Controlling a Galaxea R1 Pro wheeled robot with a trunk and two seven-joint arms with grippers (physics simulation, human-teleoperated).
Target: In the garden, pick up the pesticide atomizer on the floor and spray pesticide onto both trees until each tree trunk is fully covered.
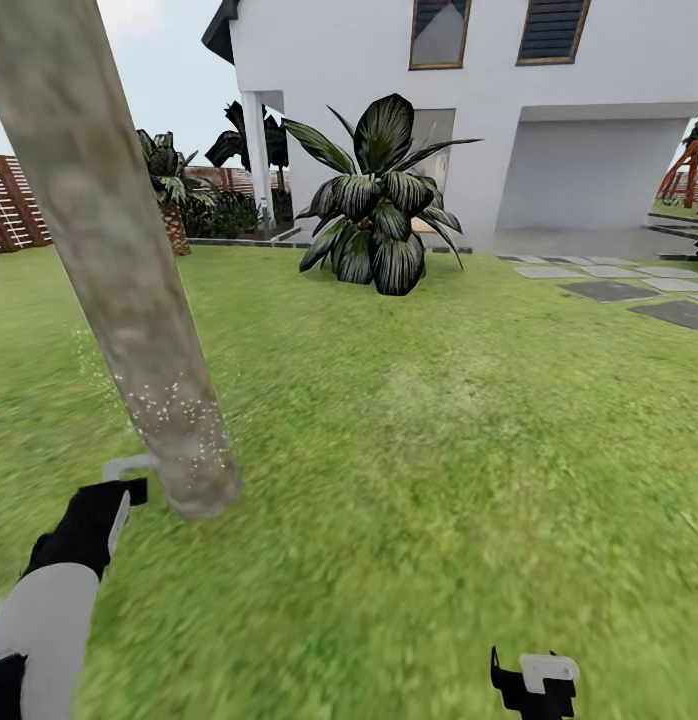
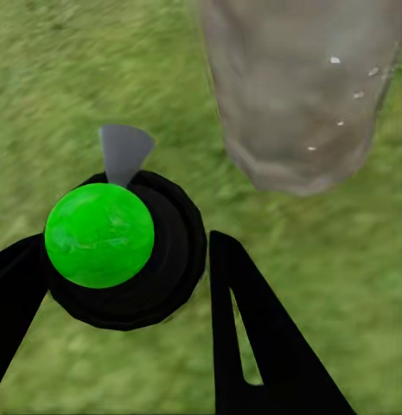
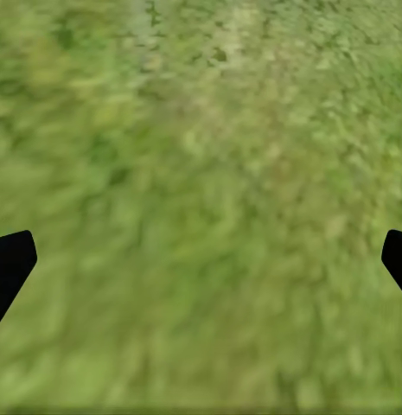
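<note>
The left gripper (image 2: 123,285) was clamped around a pesticide atomizer with a black round body and glossy green cap (image 2: 100,235), one black finger (image 2: 261,337) pressed against each side. Its grey wedge-shaped nozzle (image 2: 125,153) pointed forward and across toward the base of the mottled grey-brown round tree trunk (image 1: 119,280), which stood just beside and ahead of these jaws, leaning with its long axis rising up and away to the left. White pesticide specks (image 1: 169,405) dotted only the lower trunk, so the upper length probably still needed coverage. The left arm was clearly the nearer. The right gripper (image 3: 201,255), jaws wide apart and empty, hung over blurred green grass lawn (image 1: 439,450), well apart from the trunk.
</note>
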